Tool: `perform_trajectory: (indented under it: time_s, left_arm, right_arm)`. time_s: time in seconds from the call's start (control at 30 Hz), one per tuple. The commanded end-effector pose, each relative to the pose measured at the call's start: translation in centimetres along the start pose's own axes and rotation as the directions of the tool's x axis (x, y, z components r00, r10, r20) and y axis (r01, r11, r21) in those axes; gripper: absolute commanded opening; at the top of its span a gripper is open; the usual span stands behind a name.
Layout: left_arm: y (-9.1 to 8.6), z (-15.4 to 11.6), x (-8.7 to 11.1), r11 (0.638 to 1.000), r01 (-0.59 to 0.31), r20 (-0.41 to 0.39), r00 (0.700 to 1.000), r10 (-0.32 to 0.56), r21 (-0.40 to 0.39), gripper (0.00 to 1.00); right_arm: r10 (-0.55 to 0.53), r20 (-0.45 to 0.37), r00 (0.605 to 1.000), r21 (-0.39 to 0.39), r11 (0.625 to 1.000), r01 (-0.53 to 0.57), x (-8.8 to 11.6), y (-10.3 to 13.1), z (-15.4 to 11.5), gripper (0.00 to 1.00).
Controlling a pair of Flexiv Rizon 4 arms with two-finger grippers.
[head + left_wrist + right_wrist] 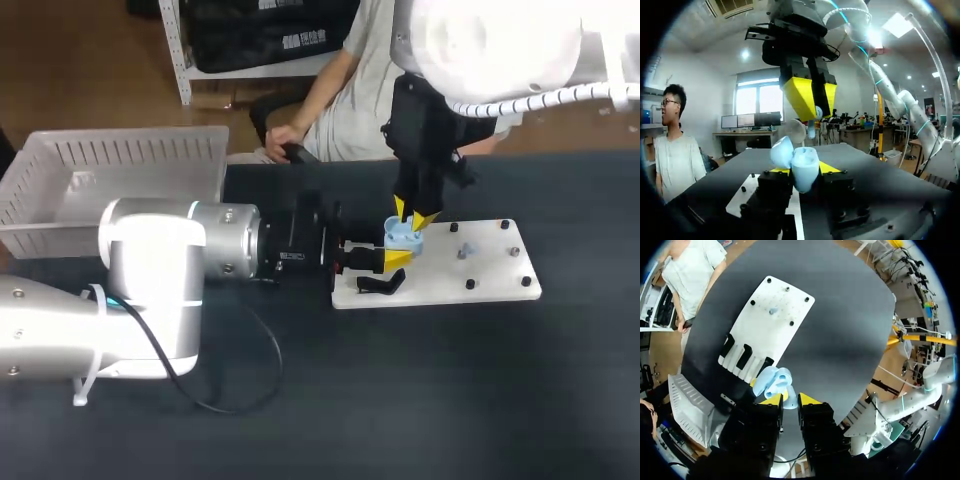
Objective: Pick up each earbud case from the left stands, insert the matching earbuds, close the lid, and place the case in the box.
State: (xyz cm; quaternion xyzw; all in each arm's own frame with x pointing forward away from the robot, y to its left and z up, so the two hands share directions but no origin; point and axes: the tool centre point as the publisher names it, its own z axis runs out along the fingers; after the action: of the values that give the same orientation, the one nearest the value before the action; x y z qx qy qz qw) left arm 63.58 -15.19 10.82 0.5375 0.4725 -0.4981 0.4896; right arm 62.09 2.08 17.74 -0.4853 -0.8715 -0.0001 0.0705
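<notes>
1. The dark surface [450, 400] fills most of the head view. Its lower left is covered by the left arm [150, 270].
2. That arm comes in from the left edge and lies level across the frame's middle. Its bulk cuts off the near wall of the box [140, 150].
3. The box, a pale slotted bin, stands in the upper left, right behind the left arm.
4. The right arm [500, 40] comes down from the upper right, its top cut off by the frame.
5. A white board [490, 260] lies right of centre. Black stands [380, 285] sit at its left end, partly hidden by the left gripper [392, 255].
6. The left gripper grasps the earbud case [403, 238] at centre. In its wrist view the case [802, 167] sits between both yellow tips with its lid open.
7. The right gripper [413, 215] points down just above the case. In its wrist view it is clenched on a small pale earbud [789, 402].
8. The earbud is too small to make out in the head view.
9. A tiny bluish piece [462, 250] on the board cannot be identified.
</notes>
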Motion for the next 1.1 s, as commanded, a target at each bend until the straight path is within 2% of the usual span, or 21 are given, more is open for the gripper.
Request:
perform_trajectory:
  time_s: [0.03, 1.1]
  left_arm:
    - [0.02, 0.08, 0.11, 1.0, -0.003, 0.002, 1.0, 0.003, -0.003, 0.0]
    - [0.02, 0.08, 0.11, 1.0, -0.003, 0.002, 1.0, 0.003, -0.003, 0.0]
  right_arm:
    - [0.0, 0.001, 1.0, 0.005, 1.0, 0.0, 0.16, 0.16, 0.12, 0.0]
    - [-0.016, 0.01, 1.0, 0.006, 1.0, 0.016, -0.25, 0.83, 1.08, 0.0]
